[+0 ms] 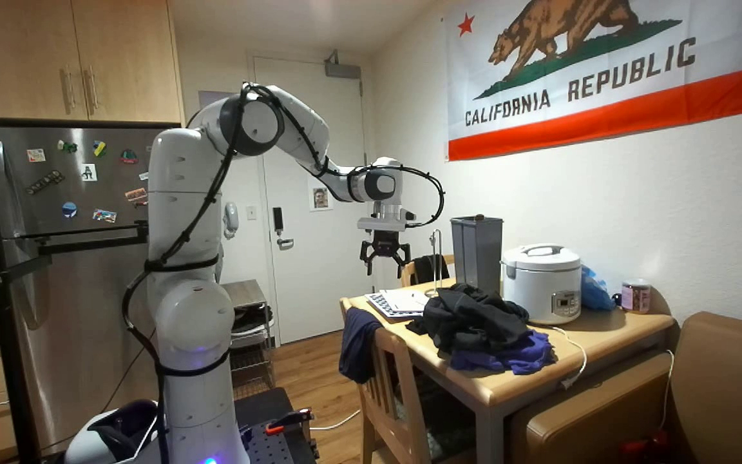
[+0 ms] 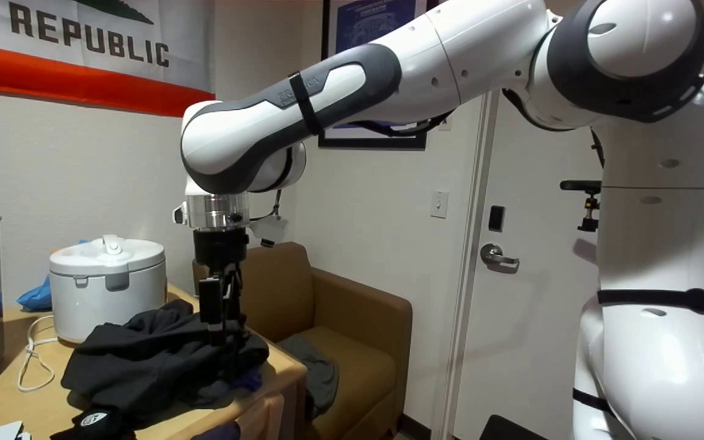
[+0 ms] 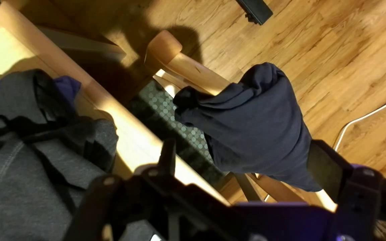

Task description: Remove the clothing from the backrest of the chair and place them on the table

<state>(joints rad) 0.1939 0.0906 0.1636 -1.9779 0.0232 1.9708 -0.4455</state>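
gripper (image 1: 385,263) is up in the air rn, jaws spread wide. Well below it, per the wrist view, the navy garment (image 3: 253,132) hangs over the backrest of the wooden chair (image 1: 391,340), right by the table (image 1: 622,332). Black jacket (image 1: 467,319) is in a heap on the table, partly over a violet-blue cloth (image 1: 506,356), w/ papers (image 1: 403,299) just beside it. Farther back: white rice cooker (image 1: 535,293) & grey bin (image 1: 476,254). Past those, another chair (image 1: 450,260) w/ a black cloth (image 1: 432,269) on it, then the door (image 1: 319,277) way in the bg.
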